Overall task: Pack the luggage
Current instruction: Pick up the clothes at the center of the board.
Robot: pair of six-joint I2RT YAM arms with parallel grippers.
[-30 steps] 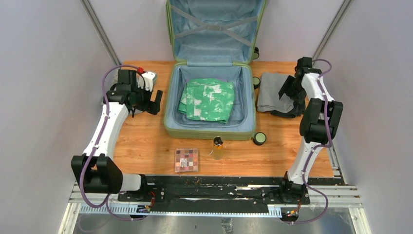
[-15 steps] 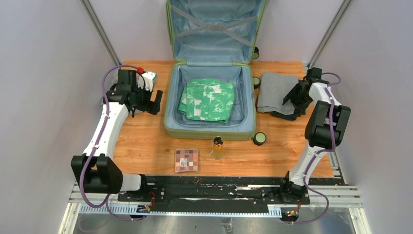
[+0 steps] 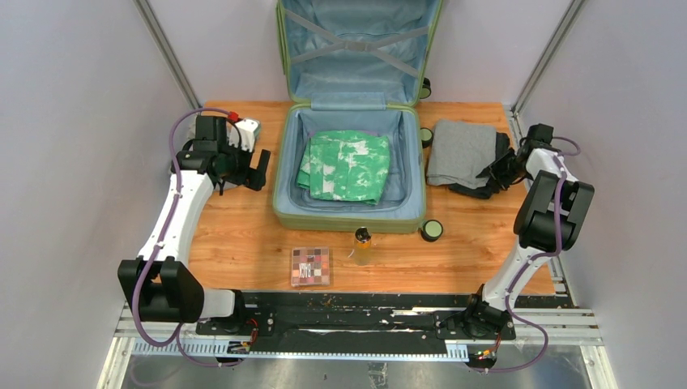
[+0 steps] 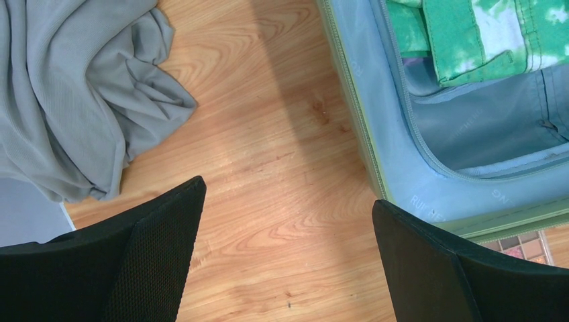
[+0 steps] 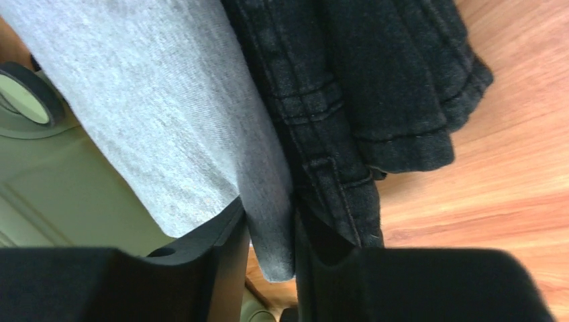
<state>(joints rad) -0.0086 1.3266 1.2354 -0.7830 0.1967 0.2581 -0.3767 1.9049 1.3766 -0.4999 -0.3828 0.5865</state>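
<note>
Luggage point(image 3: 348, 219): open at the centre of the wooden table point(image 3: 235, 235), lid propped up on the far side.
Packed: green tie-dye garment point(image 3: 344, 164), folded in the base.
Left to pack: grey folded shirt point(image 5: 154, 100) on black jeans point(image 5: 376, 80), just right of the luggage; loose grey cloth point(image 4: 67, 87) at far left; eyeshadow palette point(image 3: 310, 266) and amber bottle point(image 3: 362, 245) near the front rim.
Right gripper point(image 5: 268, 225): jaws narrow, pinching the shirt's edge.
Left gripper point(image 4: 288, 198): jaws wide, holding nothing, above bare wood between cloth and luggage.
Progress: early by the look of it, one item in and several out.

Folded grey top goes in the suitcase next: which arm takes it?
The right arm: its jaws grip the grey top by its edge, beside the luggage. The left arm sits across it, jaws open.
</note>
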